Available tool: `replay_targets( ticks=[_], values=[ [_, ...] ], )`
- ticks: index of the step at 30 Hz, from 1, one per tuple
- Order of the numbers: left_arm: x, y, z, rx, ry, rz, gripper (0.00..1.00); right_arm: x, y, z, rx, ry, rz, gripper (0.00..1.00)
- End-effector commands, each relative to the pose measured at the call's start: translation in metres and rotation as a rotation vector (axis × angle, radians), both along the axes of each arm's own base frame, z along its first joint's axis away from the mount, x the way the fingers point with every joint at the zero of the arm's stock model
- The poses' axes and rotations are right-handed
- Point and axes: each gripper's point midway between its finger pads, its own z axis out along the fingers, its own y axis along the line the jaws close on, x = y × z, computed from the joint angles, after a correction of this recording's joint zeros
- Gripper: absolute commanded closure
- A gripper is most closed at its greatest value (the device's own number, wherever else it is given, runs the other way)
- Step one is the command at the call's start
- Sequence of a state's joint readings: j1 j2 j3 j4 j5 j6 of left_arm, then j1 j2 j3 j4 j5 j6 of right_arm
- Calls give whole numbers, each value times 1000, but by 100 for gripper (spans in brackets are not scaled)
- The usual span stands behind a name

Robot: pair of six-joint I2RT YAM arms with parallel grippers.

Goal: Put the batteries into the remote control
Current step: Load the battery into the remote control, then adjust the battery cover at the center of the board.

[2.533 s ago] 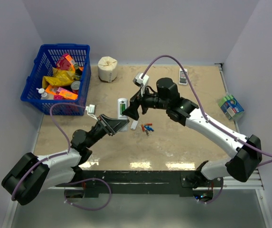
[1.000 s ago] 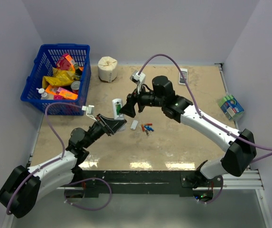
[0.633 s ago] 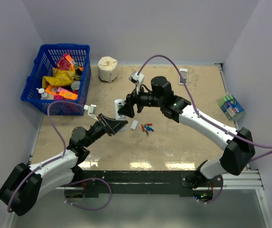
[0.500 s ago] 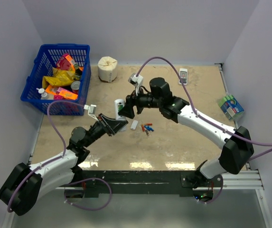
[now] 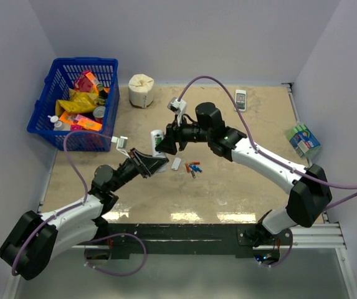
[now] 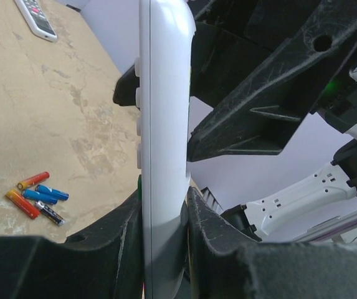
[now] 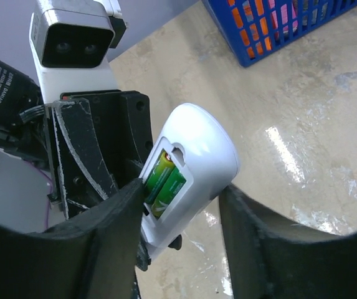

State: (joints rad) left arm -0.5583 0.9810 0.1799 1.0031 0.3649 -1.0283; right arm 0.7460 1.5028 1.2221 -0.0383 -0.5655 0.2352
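My left gripper [image 5: 153, 163] [image 6: 164, 199] is shut on the lower end of the remote control [image 5: 157, 139] [image 6: 162, 118] and holds it upright above the table. In the right wrist view the remote control [image 7: 197, 159] shows its open compartment with two green batteries [image 7: 163, 179] inside. My right gripper [image 5: 165, 144] [image 7: 181, 190] is open and straddles the remote's upper part. Its left finger [image 7: 113, 218] touches the compartment edge; the right finger stands a little off. Loose batteries [image 5: 194, 168] [image 6: 36, 194] in red, blue and orange lie on the table beside a small white cover [image 5: 176, 164].
A blue basket [image 5: 47, 115] of packets stands at the back left, with a pale roll [image 5: 141, 90] next to it. A shorter white handset [image 5: 241, 99] [image 6: 35, 15] lies at the back right. A green-blue pack [image 5: 303, 140] sits by the right wall.
My right gripper has shifted left onto the upright remote and its jaws have narrowed around it. The left gripper still holds the remote in about the same place.
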Motion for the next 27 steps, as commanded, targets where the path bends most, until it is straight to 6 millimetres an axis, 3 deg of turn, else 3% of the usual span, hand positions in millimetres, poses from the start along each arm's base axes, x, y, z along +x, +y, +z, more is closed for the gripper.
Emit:
replay_targets(
  ticks=[1, 5, 9, 13, 16, 20, 22, 27],
  values=[
    [-5, -3, 51, -71, -167, -31, 100, 4, 3, 2, 13, -23, -3, 40],
    [6, 1, 37, -33, -124, 12, 100, 7, -2, 23, 46, -82, -32, 20],
    [24, 11, 26, 0, -83, 90, 100, 13, -23, 50, 56, -133, -119, 2],
    [46, 19, 13, 73, -58, 196, 100, 18, -52, 66, 60, -137, -222, 2],
    [61, 29, 1, 123, -21, 284, 100, 20, -74, 66, 51, -108, -307, 2],
    [76, 38, -13, 184, 43, 364, 100, 22, -98, 45, 11, -34, -435, 2],
    [80, 42, -22, 227, 68, 391, 100, 20, -104, 40, 13, -5, -473, 2],
    [90, 55, -18, 278, 77, 475, 100, 8, -110, 19, 40, -5, -468, 2]
  ],
)
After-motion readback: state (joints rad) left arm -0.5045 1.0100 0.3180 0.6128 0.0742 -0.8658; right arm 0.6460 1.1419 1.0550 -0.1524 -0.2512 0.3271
